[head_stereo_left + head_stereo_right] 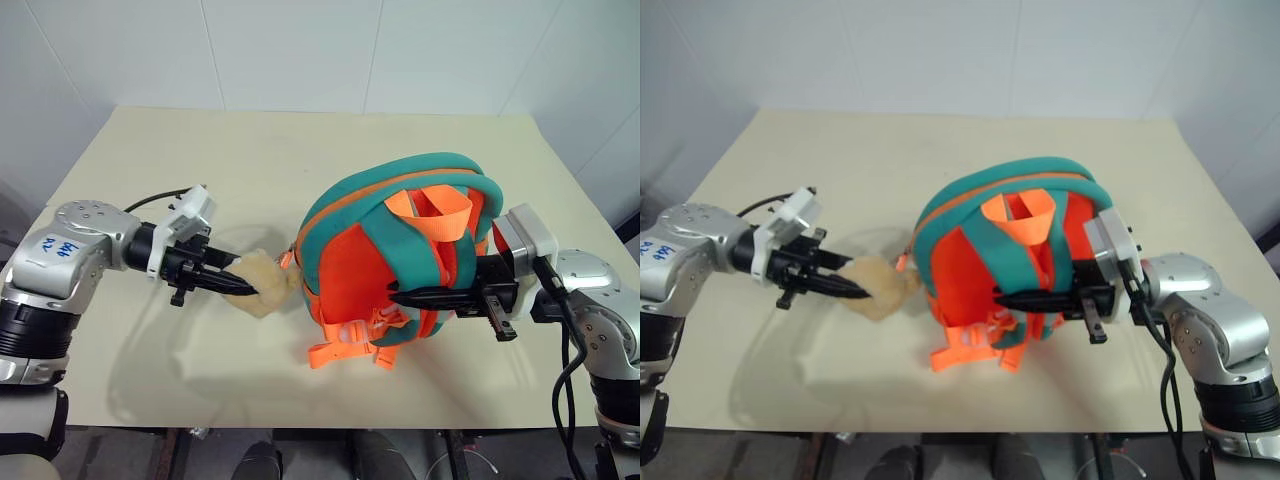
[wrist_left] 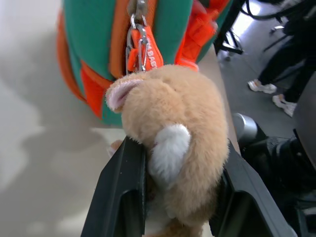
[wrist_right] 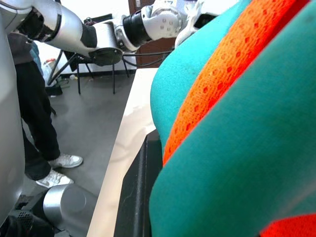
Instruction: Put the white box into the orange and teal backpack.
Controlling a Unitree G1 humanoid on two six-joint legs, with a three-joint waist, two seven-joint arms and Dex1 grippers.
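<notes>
Gripping from both sides, the two end effectors hold the backpack (image 1: 400,255) over the tabletop (image 1: 260,150). Right end effector (image 1: 400,297): fingers narrowed to a near-shut pinch across the bag's orange and teal straps. Left end effector (image 1: 240,285): fingers clamped on the tan plush toy (image 1: 262,282), which hangs by a metal clip (image 2: 138,42) from the bag's side.

Handling, as a judgement: the backpack is soft, padded and light, so it will sag and fold rather than keep its shape; the webbing straps and the top loop (image 1: 440,205) offer the firmest purchase, while the plush gives a yielding, indirect hold. The white box is out of sight; whether it already lies inside cannot be told, and the zip line looks closed.

Farther off, the tabletop runs back bare to a white wall. In the wrist views a person's legs and pale shoes (image 3: 61,162) stand on the floor beside the table, well apart from the bag. Loose buckled strap ends (image 1: 345,345) trail toward the front edge and could snag.
</notes>
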